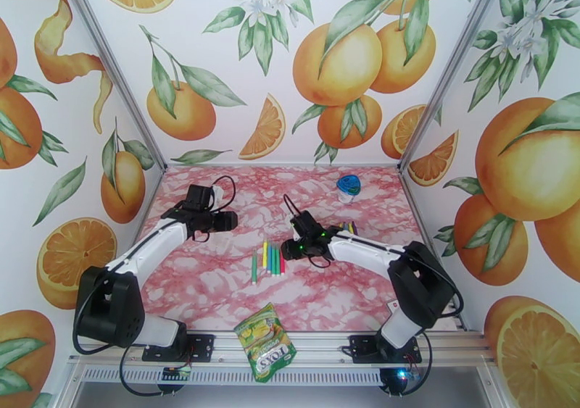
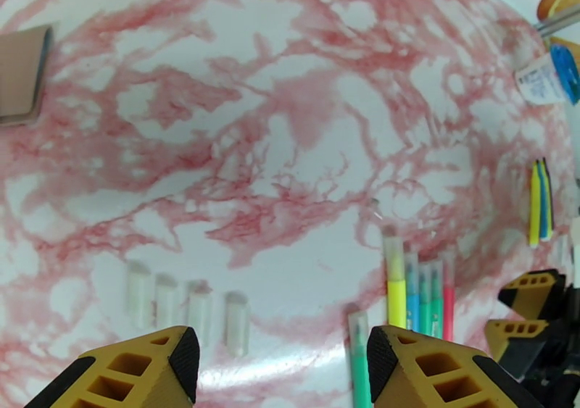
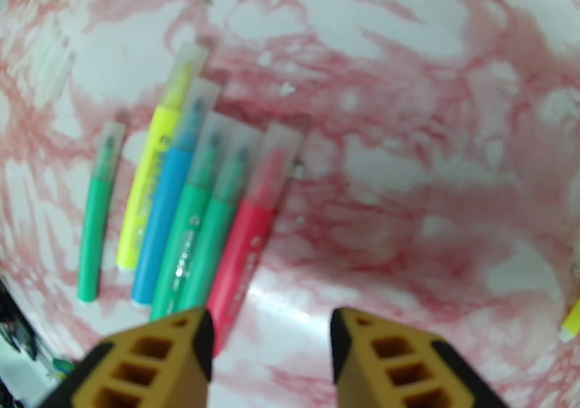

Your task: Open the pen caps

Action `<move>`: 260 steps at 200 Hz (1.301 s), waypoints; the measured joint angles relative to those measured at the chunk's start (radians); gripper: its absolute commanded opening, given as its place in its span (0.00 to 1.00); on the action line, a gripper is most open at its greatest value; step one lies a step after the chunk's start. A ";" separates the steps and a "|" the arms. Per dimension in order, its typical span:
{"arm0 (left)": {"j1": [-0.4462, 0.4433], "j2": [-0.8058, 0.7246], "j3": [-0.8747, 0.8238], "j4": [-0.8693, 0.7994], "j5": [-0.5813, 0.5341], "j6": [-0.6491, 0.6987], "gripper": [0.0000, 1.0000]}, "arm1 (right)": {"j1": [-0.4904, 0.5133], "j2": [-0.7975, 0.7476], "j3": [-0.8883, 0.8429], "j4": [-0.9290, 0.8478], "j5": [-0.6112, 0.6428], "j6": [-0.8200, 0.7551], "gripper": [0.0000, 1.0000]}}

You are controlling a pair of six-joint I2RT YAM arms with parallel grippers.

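Leftmost, the left hand (image 1: 230, 221) is held above the pink marbled bench (image 1: 210, 286); its fingers (image 2: 145, 373) are spread wide and nothing is gripped between them; beneath it four short clear loose caps (image 2: 197, 311) are laid side by side on the bench, apart from the pens; further right, six pens (image 1: 270, 259) are ranged in a row, one green pen set slightly apart, then yellow, blue, two green and red packed together; translucent pen caps (image 3: 217, 141) are seen seated on their far ends; a green-yellow snack packet (image 1: 266, 340) is laid at the near edge, overhanging the rail (image 1: 326, 359); the right hand (image 1: 286, 248) is poised just beside the red pen (image 3: 246, 250), its fingers (image 3: 167, 362) parted moderately with nothing between them; a second small bundle of pens (image 1: 348, 227) is laid beyond the right arm (image 1: 362, 246); a blue-lidded container (image 1: 349, 187) is set toward the back of the bench.
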 measured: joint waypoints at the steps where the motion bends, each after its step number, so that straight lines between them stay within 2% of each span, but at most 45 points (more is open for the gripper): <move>1: 0.001 0.000 0.000 0.000 0.000 0.000 0.65 | 0.001 0.001 0.000 0.000 0.000 0.000 0.48; 152: 0.022 -0.005 -0.021 0.040 0.028 -0.019 0.65 | 0.046 0.135 0.068 -0.013 -0.016 0.011 0.42; 260: 0.023 -0.005 -0.027 0.041 0.036 -0.020 0.66 | 0.055 0.187 0.143 -0.136 0.143 0.010 0.34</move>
